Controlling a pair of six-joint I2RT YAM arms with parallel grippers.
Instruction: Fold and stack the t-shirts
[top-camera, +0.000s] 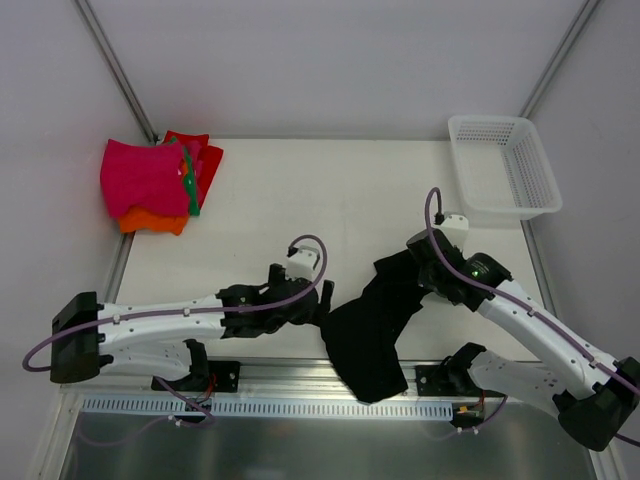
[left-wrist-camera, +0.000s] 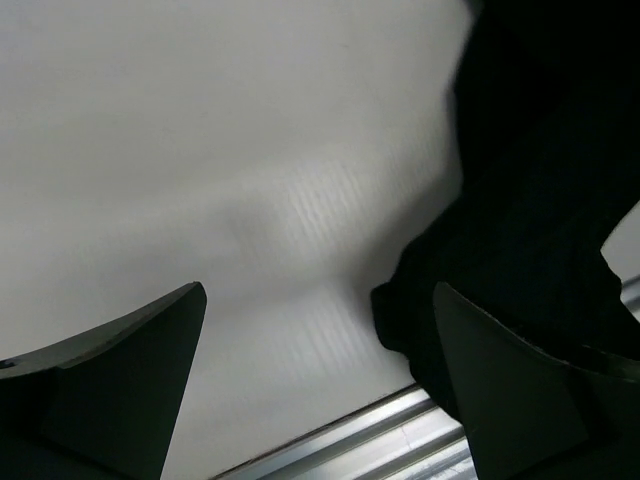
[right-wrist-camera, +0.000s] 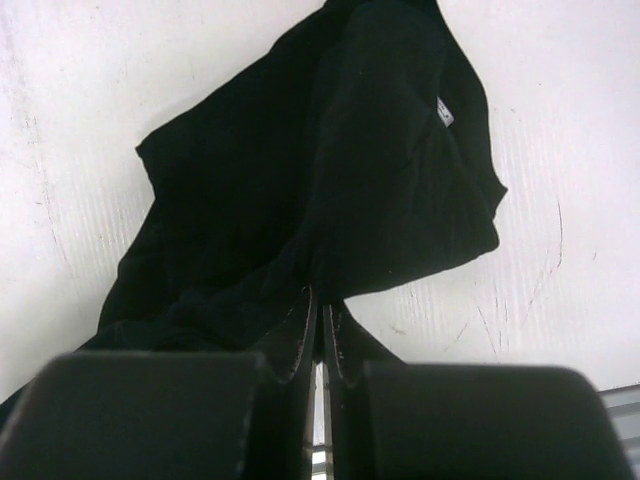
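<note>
White table (top-camera: 300, 190) w/ white walls (top-camera: 330, 60), prob. metal posts (top-camera: 120, 70)

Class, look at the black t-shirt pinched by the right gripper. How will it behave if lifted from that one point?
Probably floppy: the black t-shirt lies crumpled in soft folds. Lifted by the right gripper, shut on one bunch, it would likely sag and trail rather than keep shape.

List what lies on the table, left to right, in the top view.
stack of folded t-shirts, pink on top → black t-shirt, crumpled near the front edge → white mesh basket at the far right corner
</note>
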